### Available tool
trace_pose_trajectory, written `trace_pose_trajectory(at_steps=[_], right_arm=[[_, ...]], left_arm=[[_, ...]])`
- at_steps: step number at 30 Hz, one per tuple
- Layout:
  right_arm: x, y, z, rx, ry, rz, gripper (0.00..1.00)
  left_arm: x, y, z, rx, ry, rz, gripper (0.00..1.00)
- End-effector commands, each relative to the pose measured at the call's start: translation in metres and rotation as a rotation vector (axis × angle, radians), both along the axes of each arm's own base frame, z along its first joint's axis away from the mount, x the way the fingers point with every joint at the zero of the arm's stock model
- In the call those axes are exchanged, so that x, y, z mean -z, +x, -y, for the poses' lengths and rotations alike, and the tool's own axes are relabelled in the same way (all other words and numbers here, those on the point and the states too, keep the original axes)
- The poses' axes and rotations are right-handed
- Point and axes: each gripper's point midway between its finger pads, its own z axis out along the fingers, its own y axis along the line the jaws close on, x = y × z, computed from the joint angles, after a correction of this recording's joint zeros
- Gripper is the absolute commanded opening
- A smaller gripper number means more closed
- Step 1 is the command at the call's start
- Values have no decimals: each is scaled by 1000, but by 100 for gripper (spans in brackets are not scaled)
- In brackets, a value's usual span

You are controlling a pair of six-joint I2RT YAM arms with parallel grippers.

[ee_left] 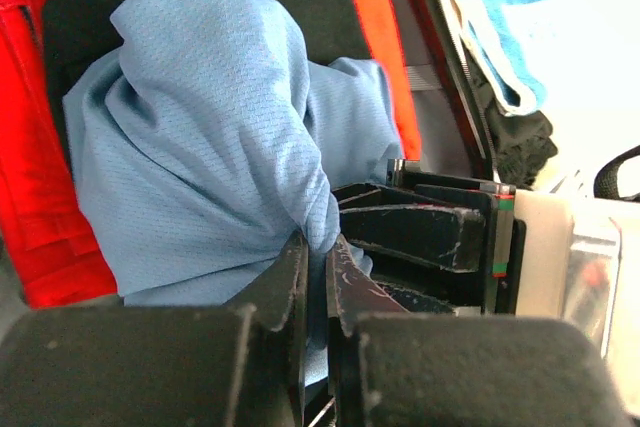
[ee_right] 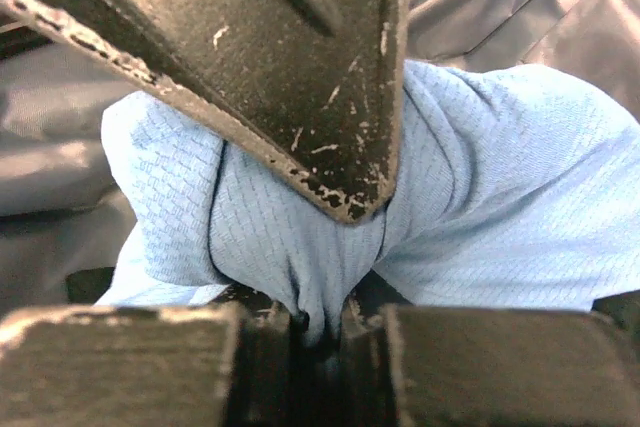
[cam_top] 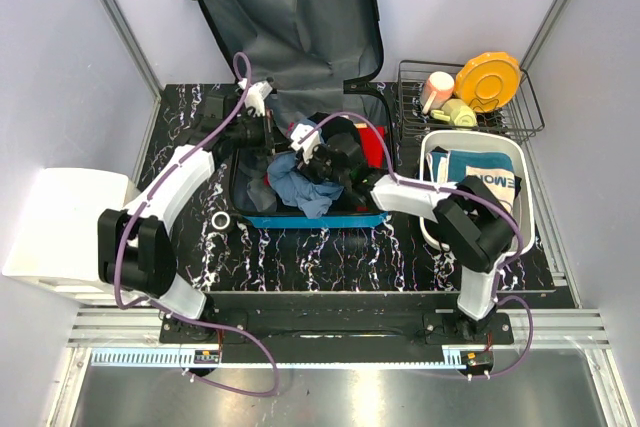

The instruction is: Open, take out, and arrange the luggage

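light blue cloth [ee_left: 200,157] tight in left gripper [ee_left: 318,252] and right gripper [ee_right: 320,319] alike, in the open luggage [cam_top: 290,17]

luggage [cam_top: 290,17]: dark grey inside, bright blue along the front edge
bunched cloth [ee_left: 200,167]: light blue all over, with a tiny mesh pattern
red clothes [ee_left: 40,177]: bright red, with black ones beside them
worktop [cam_top: 300,262]: black with white wiggly marble lines
bin [cam_top: 470,139]: white
towel [cam_top: 470,169]: blue and white with dark letters
wire basket [cam_top: 405,82]: black
plate [cam_top: 488,80]: orange
cup [cam_top: 437,87]: pink
cables [cam_top: 350,114]: purple
left fingers [ee_left: 285,287]: black with little white scratches
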Motion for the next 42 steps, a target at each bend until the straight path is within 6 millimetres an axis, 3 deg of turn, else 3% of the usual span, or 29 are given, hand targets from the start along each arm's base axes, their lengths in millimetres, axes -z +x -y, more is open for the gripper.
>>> trace_pose_trajectory(at_steps=[1, 2, 3, 5, 6, 7, 8, 9, 11, 12, 14, 15, 17, 18, 19, 21, 22, 24, 26, 30, 33, 34, 36, 41, 42], right_arm=[[-80, -6, 9, 8, 156, 85, 0], [-92, -8, 12, 10, 186, 78, 0], [-116, -13, 18, 7, 227, 99, 0], [-140, -14, 31, 16, 274, 113, 0], [-166, -19, 41, 22, 314, 147, 0], [-177, -20, 49, 34, 334, 161, 0], [-188, -20, 59, 50, 350, 178, 0], [-211, -26, 72, 62, 380, 218, 0], [-222, -29, 92, 104, 373, 244, 0], [-243, -34, 112, 133, 392, 287, 0], [-248, -36, 137, 199, 367, 294, 0], [-268, -44, 159, 237, 384, 330, 0], [-268, -50, 186, 311, 338, 326, 0], [-287, -66, 205, 342, 352, 367, 0], [-279, -68, 223, 408, 310, 347, 0], [-295, -89, 256, 479, 295, 392, 0], [-289, -93, 280, 539, 244, 355, 0], [-301, -106, 318, 660, 252, 368, 0], [-309, -128, 344, 717, 184, 431, 0], [-300, -156, 384, 851, 75, 402, 0], [-272, -166, 408, 961, -2, 332, 0], [-253, -164, 411, 982, -38, 286, 0], [-233, -157, 419, 1035, -95, 251, 0], [-158, -104, 411, 1099, -216, 52, 0], [-147, -96, 407, 1094, -228, 23, 4]], left_arm=[[-86, -16, 17, 105, -138, 211, 0], [-95, -22, 17, 122, -143, 235, 20], [-102, -24, 17, 139, -133, 262, 39], [-113, -31, 13, 148, -113, 302, 67], [-116, -30, 9, 130, -82, 322, 86], [-119, -30, 6, 117, -67, 344, 99], [-128, -32, 0, 92, -50, 387, 99], [-131, -32, -4, 85, -29, 423, 99], [-142, -32, -12, 47, -2, 481, 99], [-145, -31, -15, 35, 5, 501, 99], [-149, -29, -19, 24, 13, 519, 99], [-151, -28, -20, 24, 22, 535, 99], [-150, -27, -20, 30, 26, 541, 99], [-149, -26, -20, 29, 27, 543, 99], [-146, -25, -19, 31, 26, 535, 99], [-143, -25, -16, 42, 11, 521, 99], [-139, -22, -15, 42, 6, 509, 99], [-136, -22, -11, 51, -16, 493, 99], [-132, -21, -5, 68, -25, 474, 99], [-127, -21, 7, 97, -33, 463, 99], [-124, -22, 16, 119, -35, 455, 99], [-121, -20, 18, 122, -33, 448, 99], [-122, -19, 20, 124, -36, 445, 99], [-119, -16, 21, 118, -28, 430, 99], [-119, -16, 22, 119, -26, 425, 99]])
